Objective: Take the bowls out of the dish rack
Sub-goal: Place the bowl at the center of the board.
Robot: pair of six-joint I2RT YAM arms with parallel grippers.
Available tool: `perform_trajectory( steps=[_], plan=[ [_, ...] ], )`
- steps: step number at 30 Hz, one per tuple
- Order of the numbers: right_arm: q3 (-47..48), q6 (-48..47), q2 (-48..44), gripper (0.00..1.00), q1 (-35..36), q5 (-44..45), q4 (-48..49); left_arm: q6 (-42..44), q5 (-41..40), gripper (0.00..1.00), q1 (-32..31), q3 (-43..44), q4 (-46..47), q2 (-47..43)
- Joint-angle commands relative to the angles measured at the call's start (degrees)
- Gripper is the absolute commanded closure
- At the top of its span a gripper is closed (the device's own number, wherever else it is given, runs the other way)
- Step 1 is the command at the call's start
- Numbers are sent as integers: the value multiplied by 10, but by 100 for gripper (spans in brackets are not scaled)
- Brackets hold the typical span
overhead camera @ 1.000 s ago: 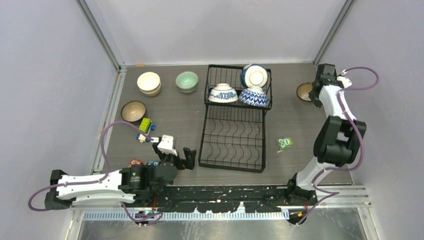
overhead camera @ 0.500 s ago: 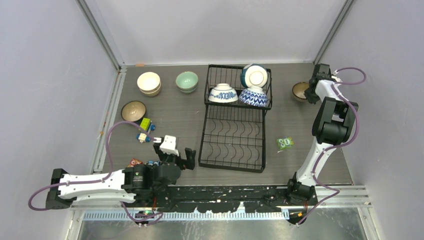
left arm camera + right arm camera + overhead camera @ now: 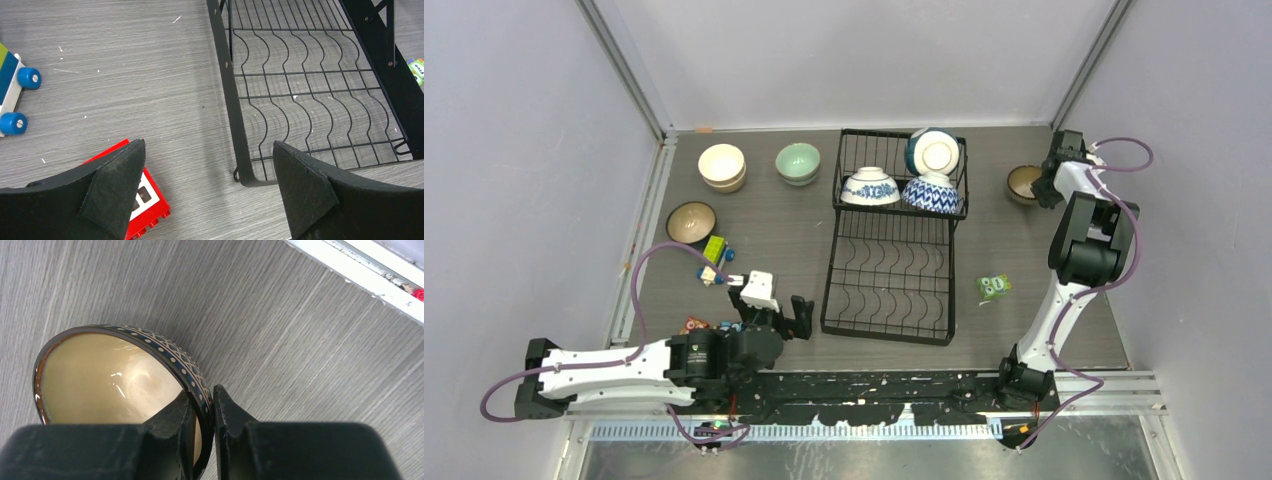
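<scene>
While the left gripper (image 3: 207, 155) hangs with its matte black fingers (image 3: 112, 192) spread wide and empty above the near-left corner of the dish rack (image 3: 889, 290), the right gripper (image 3: 204, 400) is pinched nearly shut on the thin rim of a glossy brown bowl (image 3: 115, 380). One finger is inside its cream glaze, the other against a dotted lattice band on the outside. That bowl is right of the rack, near the far right corner of the grey wood-grain table (image 3: 784, 230); whether it touches the table cannot be told.

In the rack's raised wire basket, two blue-and-white patterned bowls (image 3: 870, 187) lie upside down side by side, with a dark teal bowl (image 3: 934, 152) on its side behind them. The lower tier's wavy wire slots are bare.

Far left on the table are stacked cream bowls (image 3: 722, 166), a pale green bowl (image 3: 798, 162) and another brown bowl (image 3: 691, 222). A red plastic block (image 3: 145, 200) lies under the left gripper.
</scene>
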Motion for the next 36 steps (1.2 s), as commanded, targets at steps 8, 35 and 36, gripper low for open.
perform_trajectory(
  steps=[8, 35, 36],
  plan=[
    [-9, -5, 5, 94, 0, -12, 36, -23, -12, 0, 3, 10, 3, 14],
    [15, -25, -146, 10, 1, 64, -96, 65, -19, 0, 3, 19, 100, 37],
    [10, -20, -170, 9, 1, 65, -100, 81, -20, 0, 4, 22, 115, 44]
  ],
)
